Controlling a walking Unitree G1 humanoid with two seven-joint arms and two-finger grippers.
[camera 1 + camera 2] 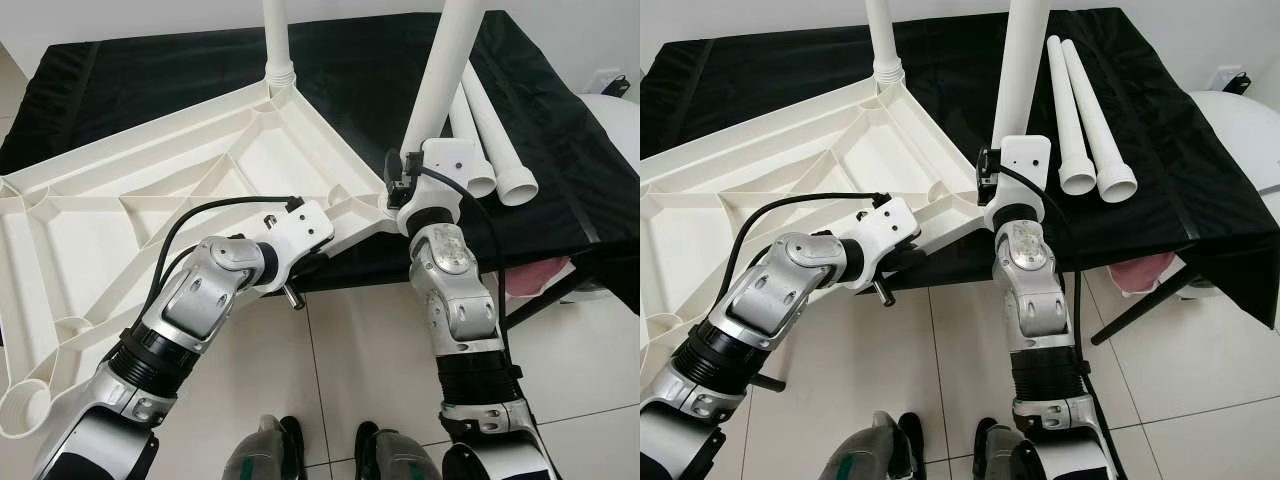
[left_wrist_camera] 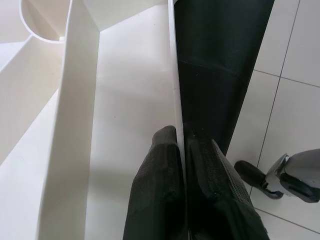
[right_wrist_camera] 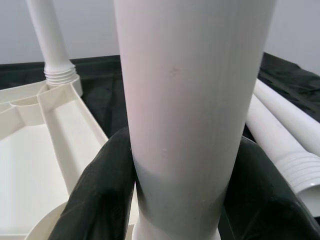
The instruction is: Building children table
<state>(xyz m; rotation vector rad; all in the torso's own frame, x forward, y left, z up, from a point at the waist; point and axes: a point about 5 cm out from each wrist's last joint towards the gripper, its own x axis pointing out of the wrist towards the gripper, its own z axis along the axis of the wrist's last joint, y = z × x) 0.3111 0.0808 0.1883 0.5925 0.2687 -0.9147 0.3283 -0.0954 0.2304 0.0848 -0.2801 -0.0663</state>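
Observation:
A white plastic tabletop (image 1: 120,220) lies upside down on the black-covered table (image 1: 180,80), its ribs facing up. One white leg (image 1: 277,35) stands screwed into the far corner socket. My right gripper (image 3: 182,145) is shut on a second white leg (image 1: 440,70), holding it upright at the tabletop's near right corner. My left gripper (image 2: 181,137) is shut on the tabletop's thin rim (image 2: 172,75) along the near edge, one finger on each side. Two loose legs (image 1: 1085,110) lie side by side on the cloth to the right.
The near part of the tabletop overhangs the table's front edge above the tiled floor (image 1: 360,350). My feet (image 1: 275,450) stand close to that edge. A pink object (image 1: 535,275) and a black strut (image 1: 535,300) sit under the table's right end, beside a white rounded object (image 1: 615,110).

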